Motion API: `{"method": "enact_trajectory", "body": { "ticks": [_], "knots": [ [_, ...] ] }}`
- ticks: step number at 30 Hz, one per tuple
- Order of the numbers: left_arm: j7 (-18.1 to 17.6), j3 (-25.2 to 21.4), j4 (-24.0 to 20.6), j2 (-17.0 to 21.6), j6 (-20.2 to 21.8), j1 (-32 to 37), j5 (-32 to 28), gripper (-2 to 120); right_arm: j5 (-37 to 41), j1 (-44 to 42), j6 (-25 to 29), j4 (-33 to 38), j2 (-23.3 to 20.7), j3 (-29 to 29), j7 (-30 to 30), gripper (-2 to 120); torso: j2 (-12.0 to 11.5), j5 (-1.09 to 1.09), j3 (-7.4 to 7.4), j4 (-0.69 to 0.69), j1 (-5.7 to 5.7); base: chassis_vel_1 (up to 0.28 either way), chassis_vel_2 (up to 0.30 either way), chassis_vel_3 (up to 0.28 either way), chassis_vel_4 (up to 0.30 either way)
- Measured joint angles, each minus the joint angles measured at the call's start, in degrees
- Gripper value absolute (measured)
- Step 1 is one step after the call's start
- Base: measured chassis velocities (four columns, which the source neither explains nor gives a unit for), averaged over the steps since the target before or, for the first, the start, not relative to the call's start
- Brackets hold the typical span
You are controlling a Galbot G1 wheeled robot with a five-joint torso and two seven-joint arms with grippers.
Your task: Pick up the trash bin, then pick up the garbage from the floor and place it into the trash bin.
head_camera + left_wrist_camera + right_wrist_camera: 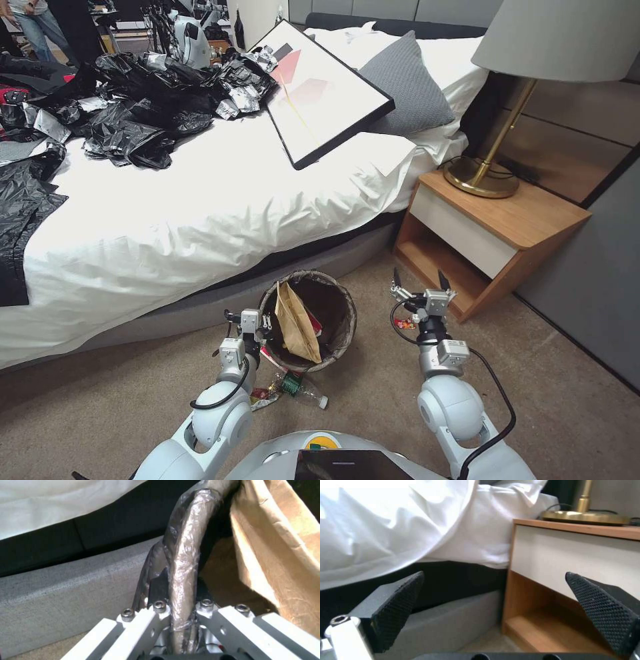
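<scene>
Pinched on the liner-wrapped rim of the small round dark brown trash bin (186, 562), our left gripper (181, 618) holds the bucket beside the bed, one jaw inside the rim and one outside. Our right gripper (420, 283) hangs with its textured black fingers (398, 605) spread wide and holding nothing, above the beige-brown carpet floor (567, 400) in front of the wooden nightstand (493, 230).

A flat brown paper bag (297, 323) stands tall inside the bin, with something red tucked behind it. Garbage remains on the carpet: a green-labelled clear plastic bottle (300, 388) lies near the bin's base alongside a red-and-gold snack wrapper (263, 398), and a small red wrapper (404, 324) sits just below the right gripper.

We judge the grip the weak point: a single pinch on a thin rim under slippery film could let the bin tilt or slide free, tipping out the tall bag. That bag also fills much of the opening, so a dropped piece could bounce back out.

Close around us, the white-sheeted bed (200, 220) crowds the bin, and the nightstand limits the right arm's reach. Crinkled black plastic sheets (133, 120) and a black-framed picture (320, 93) lie on the bed. A brass-based lamp (481, 177) stands on the nightstand.
</scene>
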Motion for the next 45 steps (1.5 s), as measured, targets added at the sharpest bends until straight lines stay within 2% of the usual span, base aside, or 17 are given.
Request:
{"method": "enact_trajectory", "body": {
  "ticks": [19, 29, 45],
  "knots": [
    [0.1, -0.1, -0.3, 0.4, 0.0, 0.0, 0.0, 0, 2.6, -2.4, -4.2, 0.0, -1.7, 2.8, 2.6, 100, 0.0, 0.00, 0.00, 0.00, 0.00, 0.000, 0.000, 0.000, 0.000],
    [0.2, -0.2, -0.5, 0.4, 0.0, 0.2, 0.1, 0, 2.5, -5.7, -2.6, -1.0, -0.9, 3.5, 2.2, 100, 0.0, 0.00, 0.00, -0.01, 0.00, 0.000, 0.000, 0.000, 0.000],
    [0.1, 0.0, -0.4, 0.1, 0.0, 0.2, 0.5, 0, 2.1, -5.5, -1.6, -1.9, -0.9, 3.6, 1.1, 100, 0.0, 0.00, -0.01, -0.01, -0.01, -0.020, 0.018, 0.019, -0.021]
  ]
}}
